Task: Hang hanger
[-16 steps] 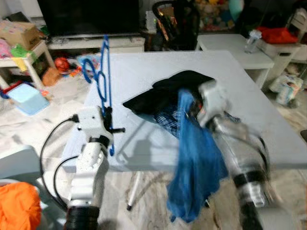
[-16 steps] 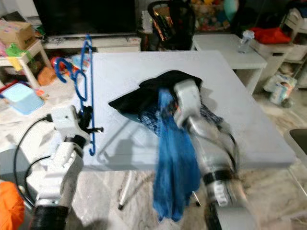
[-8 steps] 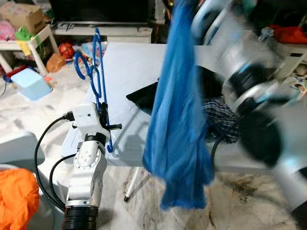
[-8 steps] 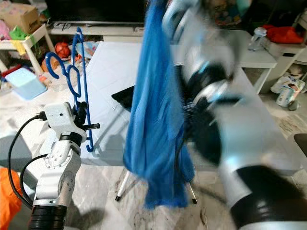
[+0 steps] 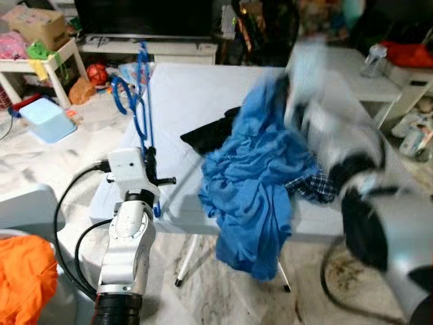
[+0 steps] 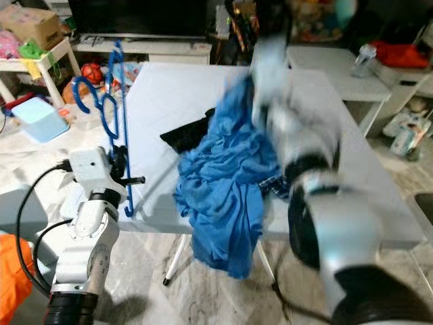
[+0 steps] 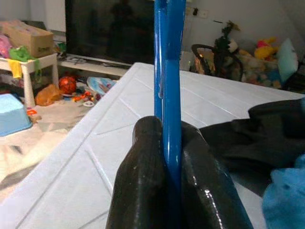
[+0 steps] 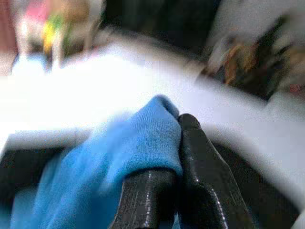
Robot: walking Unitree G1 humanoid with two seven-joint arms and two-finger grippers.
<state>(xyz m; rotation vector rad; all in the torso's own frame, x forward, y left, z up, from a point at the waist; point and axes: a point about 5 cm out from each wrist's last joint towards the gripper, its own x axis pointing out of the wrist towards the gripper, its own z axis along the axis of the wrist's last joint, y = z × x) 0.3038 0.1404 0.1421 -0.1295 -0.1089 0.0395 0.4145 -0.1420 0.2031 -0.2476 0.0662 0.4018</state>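
Hanger (image 5: 141, 101) stands upright, clamped in the left gripper (image 7: 167, 143) jaws; right gripper (image 8: 176, 143) jaws pinch the blue garment (image 5: 254, 183) beside it.

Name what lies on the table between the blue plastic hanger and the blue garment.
A black cloth lies on the table between the blue plastic hanger and the blue garment, as the left eye view shows.

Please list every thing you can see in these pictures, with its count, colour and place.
hanger: one, blue, upright at the table's left edge
table: one, white, centre
shirt: one, blue, draped over the table's front edge
dark cloth: one, black, on the table behind the shirt
checked cloth: one, blue-white, right of the shirt
basin: one, light blue, floor, left
left gripper: one, black, shut on the hanger
right gripper: one, black, shut on the shirt
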